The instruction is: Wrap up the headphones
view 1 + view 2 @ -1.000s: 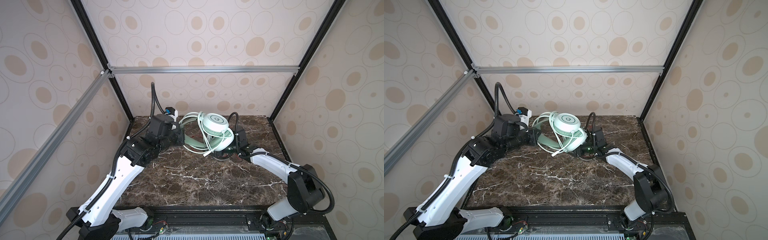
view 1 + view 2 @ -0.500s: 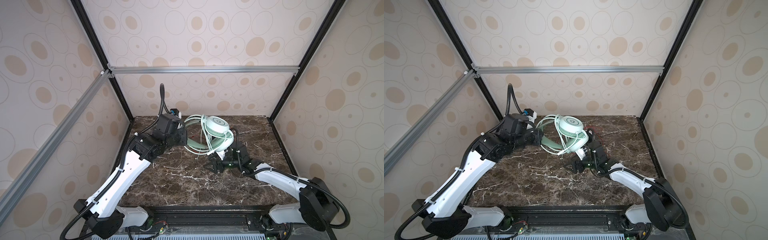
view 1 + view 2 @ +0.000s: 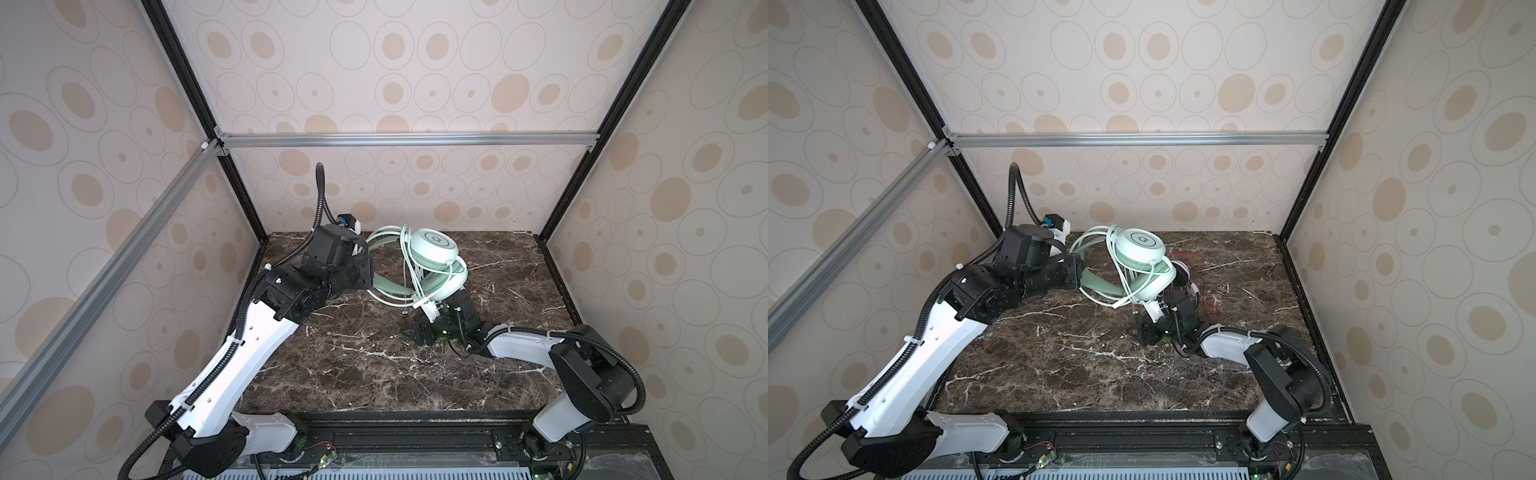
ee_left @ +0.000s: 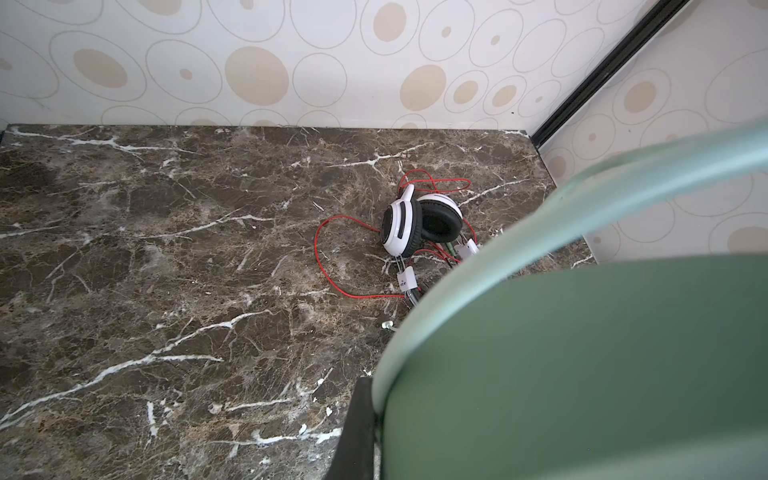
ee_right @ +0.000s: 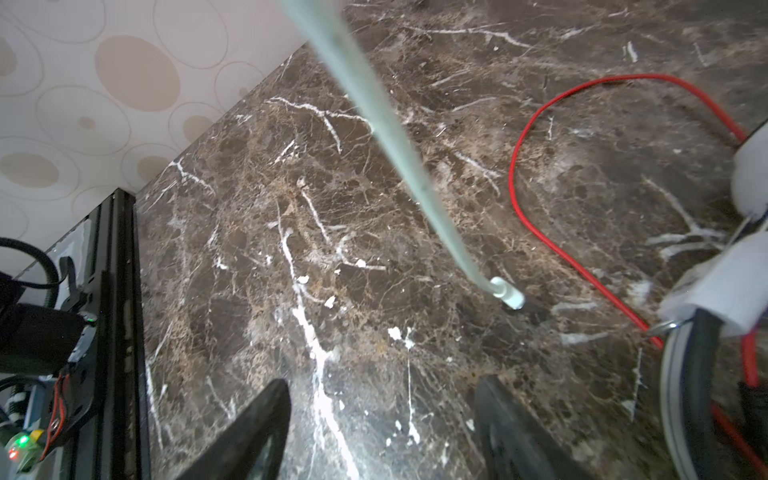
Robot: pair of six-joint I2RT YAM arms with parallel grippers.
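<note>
Hanging above the far half of the marble table (image 3: pixel 374 374), the mint-green headphones (image 3: pixel 434 245) are held by the headband in the left gripper (image 3: pixel 362 270), which is clamped on it. Pale green cable (image 3: pixel 409 276) is looped around the earcups; its plug (image 5: pixel 509 296) is seen just above the table. The right gripper (image 5: pixel 382 419) is positioned low over the table, fingers apart, empty. The white-and-black headphones (image 4: pixel 415 224), with red cable (image 5: pixel 512 178), are laid on the table's far right.

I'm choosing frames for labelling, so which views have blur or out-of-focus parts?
Left wrist view: the mint green headphones up close are defocused, the white-and-black headphones sharp. Right wrist view: the pale green cable is blurred, the table sharp. Both top views: sharp, evenly lit.
</note>
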